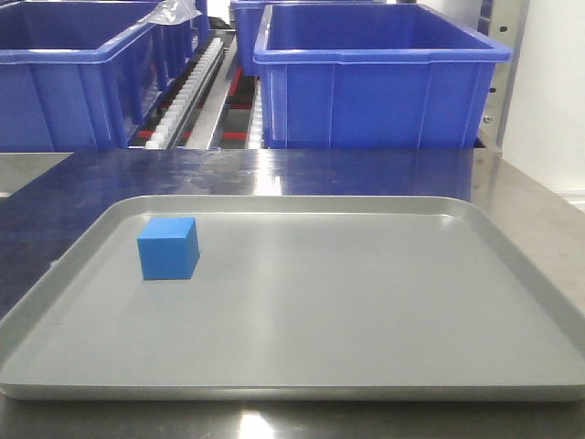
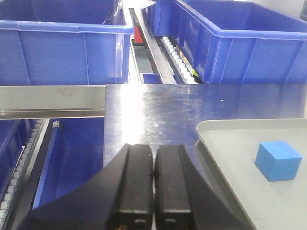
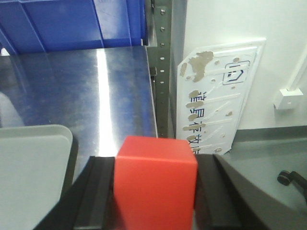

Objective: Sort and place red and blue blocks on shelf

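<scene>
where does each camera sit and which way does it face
Front view: low before the tray, facing across it to the blue bins; no robot part shows.
Left wrist: behind the shut left gripper, facing over the steel top to the bins.
Right wrist: behind the right gripper holding the red block, facing the rack upright.
Shared: front and left wrist both show the blue block on the tray.

Black gripper fingers (image 2: 136, 184) (matte, wedge-shaped)

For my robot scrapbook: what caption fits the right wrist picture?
Right gripper shut on the red block, grey tray corner in view.
</scene>
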Robot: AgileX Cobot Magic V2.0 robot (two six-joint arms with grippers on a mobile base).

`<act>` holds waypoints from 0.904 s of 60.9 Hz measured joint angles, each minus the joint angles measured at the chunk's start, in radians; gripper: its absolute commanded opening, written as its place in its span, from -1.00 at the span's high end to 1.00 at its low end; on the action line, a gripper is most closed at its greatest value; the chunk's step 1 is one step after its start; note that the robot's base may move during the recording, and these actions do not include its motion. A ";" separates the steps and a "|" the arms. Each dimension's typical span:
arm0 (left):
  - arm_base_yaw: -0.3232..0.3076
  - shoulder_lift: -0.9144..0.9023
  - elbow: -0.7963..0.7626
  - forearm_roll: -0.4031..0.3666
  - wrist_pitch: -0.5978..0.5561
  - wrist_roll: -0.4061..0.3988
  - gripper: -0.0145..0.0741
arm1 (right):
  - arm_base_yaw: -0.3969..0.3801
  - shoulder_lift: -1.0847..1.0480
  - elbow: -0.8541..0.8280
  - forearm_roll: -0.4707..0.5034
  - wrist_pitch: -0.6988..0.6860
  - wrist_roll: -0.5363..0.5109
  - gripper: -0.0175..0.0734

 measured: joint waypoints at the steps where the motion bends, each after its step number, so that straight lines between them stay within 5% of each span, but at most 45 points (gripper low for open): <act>1: 0.000 0.000 0.000 0.000 0.000 0.000 0.37 | 0.000 -0.009 0.009 0.002 0.000 0.000 0.50; 55: 0.000 0.000 0.000 0.000 0.000 0.000 0.37 | 0.000 -0.080 0.090 0.017 0.002 0.000 0.51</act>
